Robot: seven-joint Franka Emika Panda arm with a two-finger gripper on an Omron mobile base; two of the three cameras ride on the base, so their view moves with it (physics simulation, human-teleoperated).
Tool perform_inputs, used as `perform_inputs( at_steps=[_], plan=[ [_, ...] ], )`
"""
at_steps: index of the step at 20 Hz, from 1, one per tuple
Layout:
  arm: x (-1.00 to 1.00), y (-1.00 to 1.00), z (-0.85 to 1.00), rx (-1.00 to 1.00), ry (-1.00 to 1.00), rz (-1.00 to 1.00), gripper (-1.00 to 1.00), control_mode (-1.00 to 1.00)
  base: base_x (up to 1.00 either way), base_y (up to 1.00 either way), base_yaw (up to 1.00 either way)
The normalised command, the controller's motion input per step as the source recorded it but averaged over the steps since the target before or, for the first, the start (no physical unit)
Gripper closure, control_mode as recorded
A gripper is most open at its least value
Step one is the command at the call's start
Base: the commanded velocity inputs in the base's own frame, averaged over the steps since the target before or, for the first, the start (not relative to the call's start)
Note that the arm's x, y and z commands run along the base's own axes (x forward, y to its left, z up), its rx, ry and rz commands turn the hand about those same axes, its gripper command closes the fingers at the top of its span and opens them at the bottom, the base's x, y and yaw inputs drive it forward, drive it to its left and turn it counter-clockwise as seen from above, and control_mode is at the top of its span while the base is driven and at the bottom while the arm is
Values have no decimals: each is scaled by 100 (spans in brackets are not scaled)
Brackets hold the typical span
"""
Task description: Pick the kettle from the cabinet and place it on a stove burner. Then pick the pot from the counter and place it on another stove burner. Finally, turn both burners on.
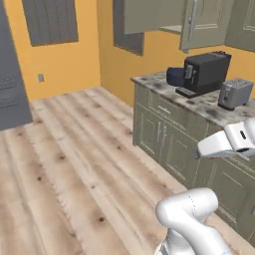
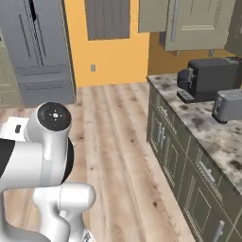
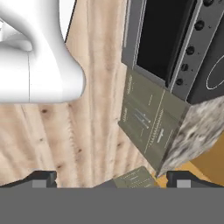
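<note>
The dark navy pot (image 1: 174, 75) sits on the marble-look counter (image 1: 199, 105) at its far left end, beside a black coffee machine. Above it hangs the olive-beige cabinet (image 1: 204, 22) with its door swung open and a grey bar handle (image 1: 191, 20); the kettle is hidden. In the hand view my gripper (image 3: 111, 181) is open, its fingertips (image 3: 41, 178) wide apart with nothing between them, above the wooden floor. A white burner ring (image 3: 215, 73) shows on the black cooktop, with a row of black knobs (image 3: 190, 50) along its front.
A black coffee machine (image 1: 205, 72) and a grey toaster (image 1: 234, 93) stand on the counter. An oven front with a dark window (image 3: 162, 35) sits below the cooktop. A grey fridge (image 2: 40, 47) stands at the far left, across open wooden floor (image 1: 74, 159).
</note>
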Motion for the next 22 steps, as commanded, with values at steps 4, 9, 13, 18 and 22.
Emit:
perform_inputs(
  at_steps=[4, 9, 13, 18, 22],
  plan=[
    [0, 0, 0, 0, 0, 0, -100, 100, 0, 0, -57],
    [0, 0, 0, 0, 0, 0, -100, 100, 0, 0, -55],
    [0, 0, 0, 0, 0, 0, -100, 100, 0, 0, -52],
    [0, 0, 0, 0, 0, 0, -100, 100, 0, 6, -49],
    [0, 0, 0, 0, 0, 0, -100, 100, 0, 16, -46]
  ],
)
